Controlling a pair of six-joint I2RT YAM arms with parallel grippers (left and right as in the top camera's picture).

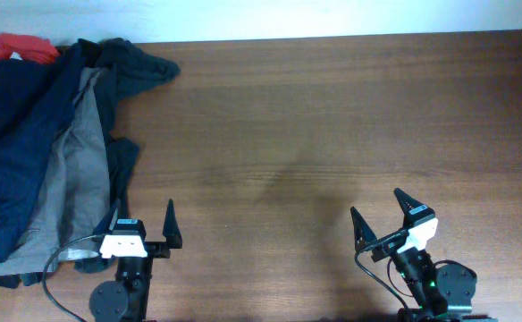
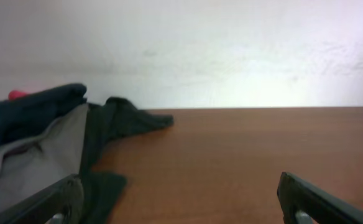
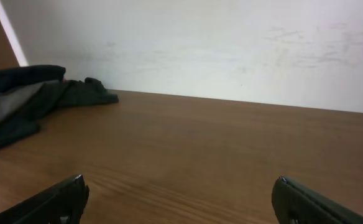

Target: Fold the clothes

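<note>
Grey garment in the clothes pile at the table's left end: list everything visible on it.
The long grey soft-fabric garment lies limp and unfolded. It forms a wrinkled strip running from the pile's far side towards the near table edge. A dark navy-blue garment overlaps its left side, and a black garment lies along its right edge. It rests on the brown wooden table. No seams or pockets can be made out.

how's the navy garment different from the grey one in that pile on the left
Colour: the navy garment is dark blue, the grey garment is pale. Spread: the navy garment covers a wide area at the pile's outer side, while the grey garment shows only as a narrower strip between it and a black garment. Both lie crumpled and unfolded on the table.
</note>
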